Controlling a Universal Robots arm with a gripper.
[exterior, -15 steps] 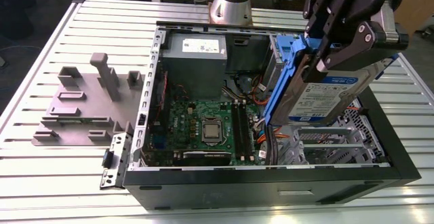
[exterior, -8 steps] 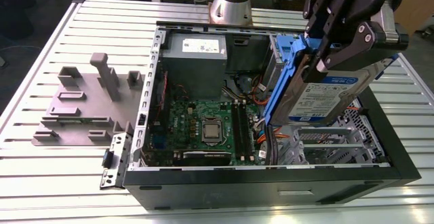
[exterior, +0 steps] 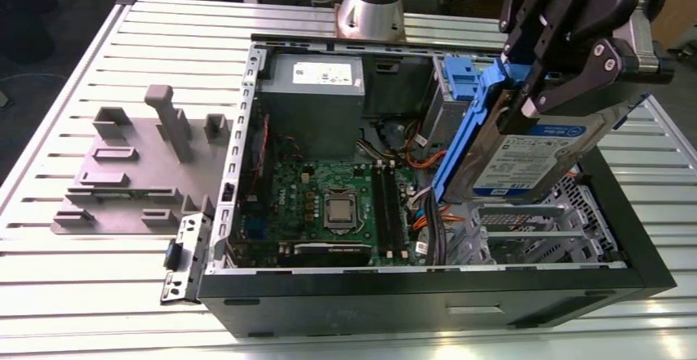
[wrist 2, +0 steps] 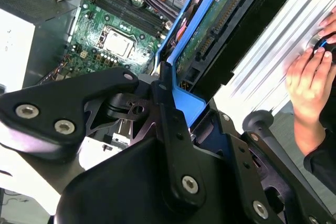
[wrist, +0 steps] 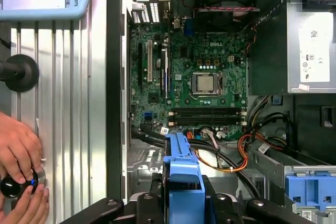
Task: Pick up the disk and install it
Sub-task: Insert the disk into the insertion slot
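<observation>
One gripper, black, in the upper part of the exterior view's right. We record it pinched onto the disk, with one finger across the labelled face and the other behind.

One disk, a silver hard drive with a white-and-blue label. It is held in the air and tilted, label toward the exterior camera. Its blue carrier frame runs along the edge on the exterior view's left. It hangs over the open computer case, above the drive cage at the lower right of the frame. We cannot tell whether its lower end touches the cage. In the second wrist view we note its green circuit-board underside.

One computer case, black, lying on its side with the panel off, in the middle of the frame. Contents:
- one green motherboard, lower centre, with a silver processor in its socket;
- one grey power supply with a white sticker, above the motherboard;
- one second blue carrier, seated near the case's far wall, just beside the held disk;
- several orange and black cables, between the motherboard and the drive bays.

One grey fixture plate with upright blocks, at the exterior view's left, beside the case.

One slatted metal desk carrying all of the above.

Two hands of a person, in the first wrist view, resting on a black knob on the desk beside the case.
</observation>
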